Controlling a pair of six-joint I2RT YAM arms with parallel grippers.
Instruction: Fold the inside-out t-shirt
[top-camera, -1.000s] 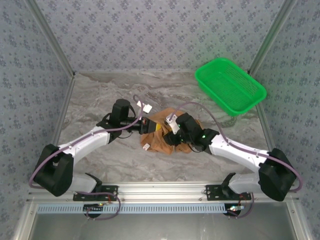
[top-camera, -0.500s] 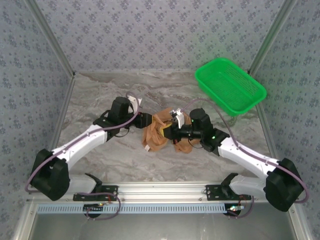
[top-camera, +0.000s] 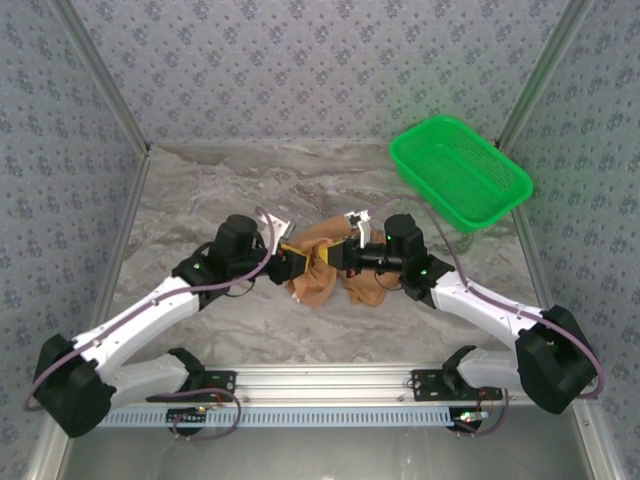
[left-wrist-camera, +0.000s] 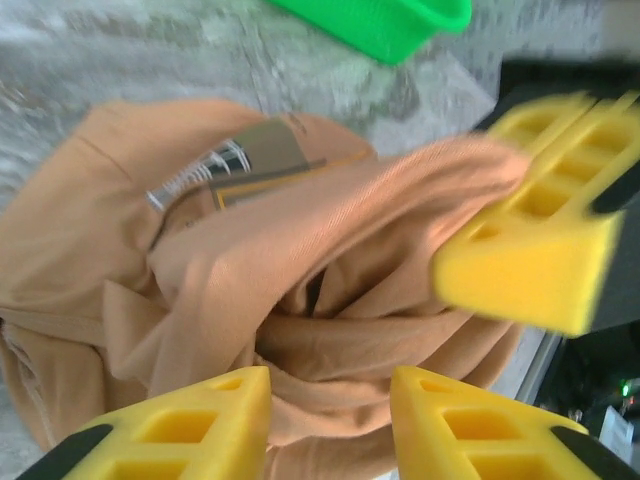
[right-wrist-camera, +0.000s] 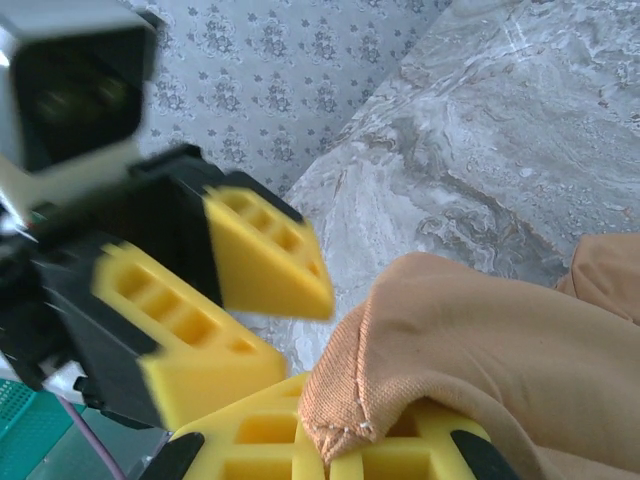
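We find the right gripper (right-wrist-camera: 335, 445) closed tight on the inside-out t-shirt (right-wrist-camera: 480, 340). In its own wrist view a stitched hem edge of the orange-tan cloth sits pinched between its two yellow fingers (right-wrist-camera: 215, 440), and a rounded fold rises from the pinch. The left wrist view agrees: that pair of fingers is pressed together, with a ridge of cloth running up to it.

We find the left gripper (left-wrist-camera: 325, 400) parted, with a plain gap between its yellow fingertips (left-wrist-camera: 190, 425). Bunched cloth lies just beyond that gap, and we see none of it clamped. In the right wrist view its two fingers stand apart beside the hem with nothing between them.

From above, the two grippers face each other tip to tip, close together, over the t-shirt. The garment lies crumpled in a heap on the marbled table (top-camera: 200, 190), near the middle and somewhat toward the near edge. In the left wrist view a printed patch (left-wrist-camera: 255, 155) with dark stripes shows on the cloth, and we cannot read it.

The left arm (top-camera: 150, 310) comes in from the lower left and the right arm (top-camera: 480, 300) from the lower right. A green mesh basket (top-camera: 460, 170) stands at the far right corner of the table, well apart from the shirt. Patterned walls (top-camera: 300, 70) close the table in on three sides.
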